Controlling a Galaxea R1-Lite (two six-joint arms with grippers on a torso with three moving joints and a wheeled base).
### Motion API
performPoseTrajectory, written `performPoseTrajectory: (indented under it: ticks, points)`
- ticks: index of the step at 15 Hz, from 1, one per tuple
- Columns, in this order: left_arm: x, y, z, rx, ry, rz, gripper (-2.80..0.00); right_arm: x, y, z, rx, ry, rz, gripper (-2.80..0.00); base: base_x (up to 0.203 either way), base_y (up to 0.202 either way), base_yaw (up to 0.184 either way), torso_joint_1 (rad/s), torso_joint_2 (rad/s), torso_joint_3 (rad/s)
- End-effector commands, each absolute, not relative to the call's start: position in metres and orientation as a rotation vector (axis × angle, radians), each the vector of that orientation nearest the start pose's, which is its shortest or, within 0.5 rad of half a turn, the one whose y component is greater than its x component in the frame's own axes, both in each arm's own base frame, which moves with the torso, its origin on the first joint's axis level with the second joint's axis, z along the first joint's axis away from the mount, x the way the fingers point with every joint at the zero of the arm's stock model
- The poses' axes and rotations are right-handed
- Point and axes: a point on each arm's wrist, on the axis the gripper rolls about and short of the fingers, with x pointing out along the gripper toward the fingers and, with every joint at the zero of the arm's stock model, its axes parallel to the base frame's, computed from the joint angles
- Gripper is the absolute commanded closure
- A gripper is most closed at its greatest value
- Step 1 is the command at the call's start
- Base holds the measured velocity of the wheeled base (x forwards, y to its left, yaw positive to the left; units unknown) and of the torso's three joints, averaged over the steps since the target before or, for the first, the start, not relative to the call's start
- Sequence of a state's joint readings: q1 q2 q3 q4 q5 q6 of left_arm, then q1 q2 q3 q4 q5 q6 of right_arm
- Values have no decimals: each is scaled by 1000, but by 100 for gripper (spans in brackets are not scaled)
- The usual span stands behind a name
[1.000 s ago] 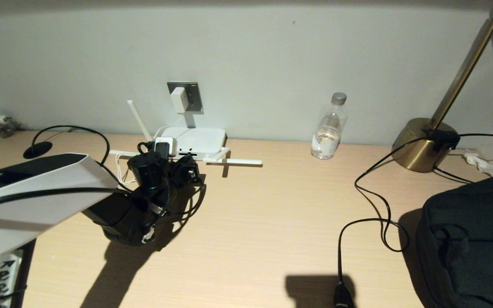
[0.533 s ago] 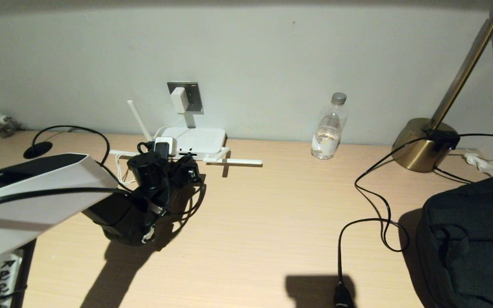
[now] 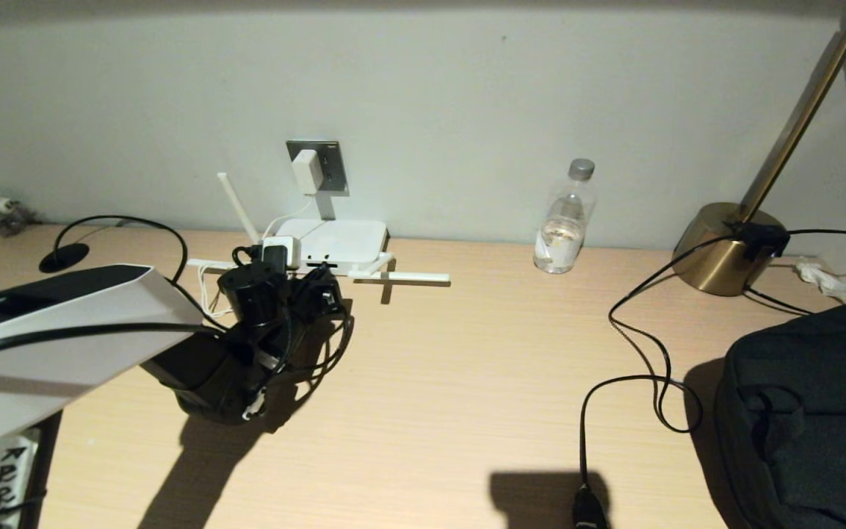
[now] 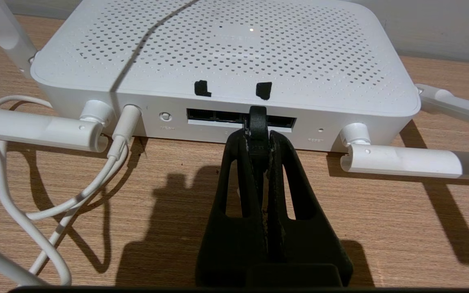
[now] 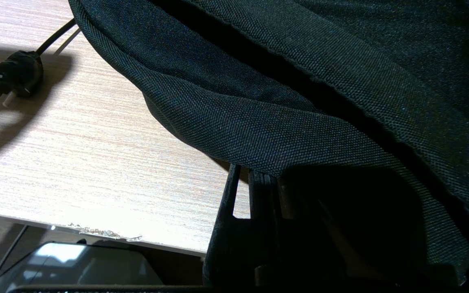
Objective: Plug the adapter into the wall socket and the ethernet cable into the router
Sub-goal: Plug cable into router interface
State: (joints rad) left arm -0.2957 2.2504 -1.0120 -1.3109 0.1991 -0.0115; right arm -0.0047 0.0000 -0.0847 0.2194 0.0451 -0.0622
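Note:
The white adapter (image 3: 306,171) sits plugged into the grey wall socket (image 3: 333,167), and its thin white cord (image 4: 108,162) runs down to the router's power jack. Below it the flat white router (image 3: 342,236) lies against the wall, its dark ports facing me. My left gripper (image 3: 318,283) is right in front of those ports. In the left wrist view the left gripper (image 4: 257,136) is shut on the ethernet cable's black plug boot (image 4: 257,120), whose tip is in a middle port of the router (image 4: 234,49). My right gripper (image 5: 265,179) rests shut under a dark bag.
Router antennas (image 3: 416,278) lie across the desk. A water bottle (image 3: 565,220) and a brass lamp base (image 3: 724,250) stand by the wall. The lamp's black cord ends in a loose plug (image 3: 588,507). A dark bag (image 3: 805,411) fills the right front corner.
The left gripper has stayed in place at the router with the plug held. Nothing has moved.

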Motion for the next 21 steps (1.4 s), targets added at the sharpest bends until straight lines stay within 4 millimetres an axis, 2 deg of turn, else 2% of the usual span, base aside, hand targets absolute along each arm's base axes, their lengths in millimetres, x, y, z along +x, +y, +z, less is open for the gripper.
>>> performPoseTrajectory:
  ticks: [1, 12, 21]
  points:
    - [401, -118, 99, -29, -66, -94, 0, -31, 1, 76, -59, 137, 46, 0, 0, 0, 0, 0, 0, 0]
    - [397, -118, 94, -24, -44, -95, 0, -31, 1, 76, -59, 137, 46, 0, 0, 0, 0, 0, 0, 0]
    - [394, -118, 99, -24, -52, -97, 0, -31, 1, 76, -59, 137, 46, 0, 0, 0, 0, 0, 0, 0]
